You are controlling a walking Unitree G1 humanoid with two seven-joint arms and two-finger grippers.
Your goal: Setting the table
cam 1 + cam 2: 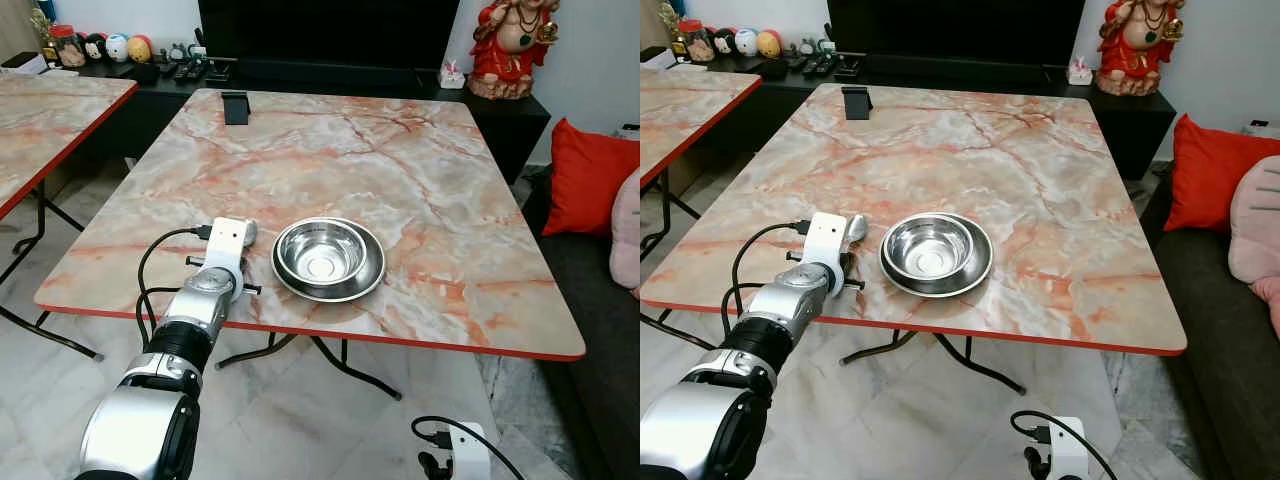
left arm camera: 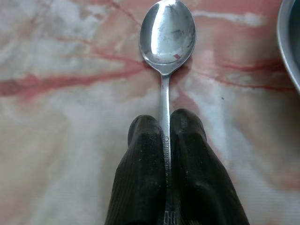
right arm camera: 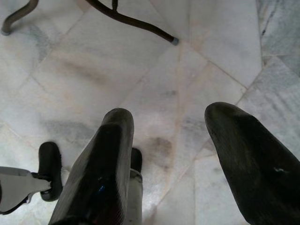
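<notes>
A steel bowl (image 1: 328, 258) sits on the marble table (image 1: 400, 170) near its front edge. Just left of the bowl, my left gripper (image 2: 165, 123) is shut on the handle of a metal spoon (image 2: 167, 37). The spoon's bowl end (image 1: 249, 232) lies low over the tabletop, pointing away from me; whether it touches the table I cannot tell. In the head views the wrist (image 1: 226, 245) covers the handle. My right gripper (image 3: 173, 117) hangs open over the tiled floor, below the table's front right.
A small black stand (image 1: 235, 107) sits at the table's far left. A second marble table (image 1: 50, 110) stands to the left. A dark sofa with a red cushion (image 1: 587, 175) runs along the right. A low cabinet with a TV and a red figurine (image 1: 510, 45) lines the back.
</notes>
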